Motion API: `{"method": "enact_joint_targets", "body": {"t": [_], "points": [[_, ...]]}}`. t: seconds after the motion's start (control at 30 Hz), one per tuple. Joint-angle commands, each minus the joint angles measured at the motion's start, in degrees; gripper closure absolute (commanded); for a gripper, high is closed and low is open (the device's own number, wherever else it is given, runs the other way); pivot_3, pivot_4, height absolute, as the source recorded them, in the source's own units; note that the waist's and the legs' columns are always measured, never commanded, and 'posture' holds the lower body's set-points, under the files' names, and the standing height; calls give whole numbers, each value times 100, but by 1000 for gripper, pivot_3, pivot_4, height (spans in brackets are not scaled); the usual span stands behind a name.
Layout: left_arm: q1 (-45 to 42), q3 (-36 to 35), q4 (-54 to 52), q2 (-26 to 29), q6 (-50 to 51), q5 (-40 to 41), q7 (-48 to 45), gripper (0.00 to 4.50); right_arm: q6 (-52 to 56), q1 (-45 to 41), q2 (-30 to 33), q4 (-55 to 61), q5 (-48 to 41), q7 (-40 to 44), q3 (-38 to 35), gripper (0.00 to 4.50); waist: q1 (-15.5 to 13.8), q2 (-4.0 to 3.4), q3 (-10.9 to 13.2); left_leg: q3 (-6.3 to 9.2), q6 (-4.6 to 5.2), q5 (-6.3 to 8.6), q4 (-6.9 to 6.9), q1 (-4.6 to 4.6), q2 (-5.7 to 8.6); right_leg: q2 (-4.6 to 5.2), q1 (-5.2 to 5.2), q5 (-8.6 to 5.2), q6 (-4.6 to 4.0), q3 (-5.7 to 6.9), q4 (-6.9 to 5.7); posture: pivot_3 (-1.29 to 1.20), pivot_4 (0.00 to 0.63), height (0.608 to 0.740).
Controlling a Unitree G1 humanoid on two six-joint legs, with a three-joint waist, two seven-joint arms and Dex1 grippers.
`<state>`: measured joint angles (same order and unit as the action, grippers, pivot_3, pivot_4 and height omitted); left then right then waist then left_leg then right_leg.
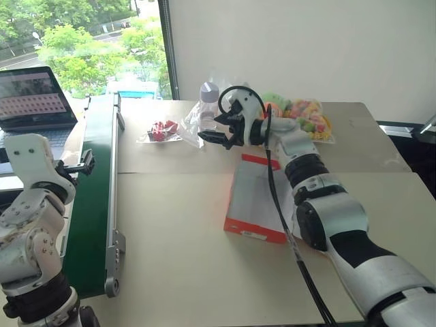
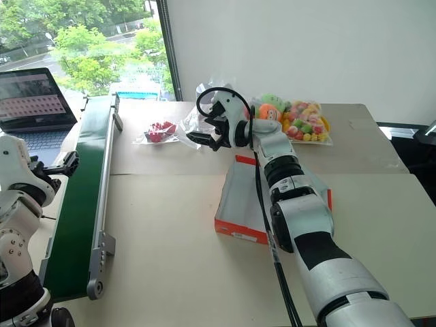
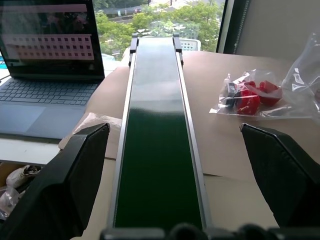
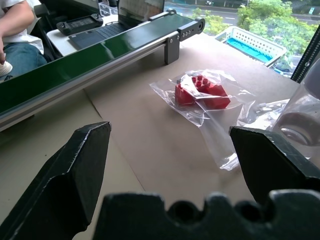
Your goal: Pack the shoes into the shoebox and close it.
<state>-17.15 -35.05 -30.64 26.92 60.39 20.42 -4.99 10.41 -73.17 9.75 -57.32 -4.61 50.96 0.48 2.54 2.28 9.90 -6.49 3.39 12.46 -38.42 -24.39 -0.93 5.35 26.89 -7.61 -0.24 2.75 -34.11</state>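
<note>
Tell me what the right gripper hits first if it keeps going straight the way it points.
Probably the green conveyor, standing on the tan table straight ahead of the open right gripper. Depth is unclear; it might pass just above.

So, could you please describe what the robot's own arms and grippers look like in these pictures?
Both arms are built of glossy white and silver-grey shell segments joined by black ribbed joints. The right arm carries a black cable along its length, looping above the wrist. The left arm shows round screw-studded joint covers. The right gripper and left gripper each have two broad, matte black, wedge-shaped fingers.
</note>
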Motion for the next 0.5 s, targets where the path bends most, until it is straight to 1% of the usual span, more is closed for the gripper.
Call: {"method": "enact_joint_targets", "body": {"t": [0.03,0.5], "points": [[-31,28,-244,64,-14,55,1,0,77,16,50,383,-50,50,18,19,0,0,0,0,0,0,0,0,0,0,0,0,0,0,0,0,150,740],[22,155,-272,71,20,147,-21,0,429,332,158,884,-110,174,73,19,-8,0,0,0,-1,-1,0,0,0,0,0,0,0,0,0,0,150,740]]}}
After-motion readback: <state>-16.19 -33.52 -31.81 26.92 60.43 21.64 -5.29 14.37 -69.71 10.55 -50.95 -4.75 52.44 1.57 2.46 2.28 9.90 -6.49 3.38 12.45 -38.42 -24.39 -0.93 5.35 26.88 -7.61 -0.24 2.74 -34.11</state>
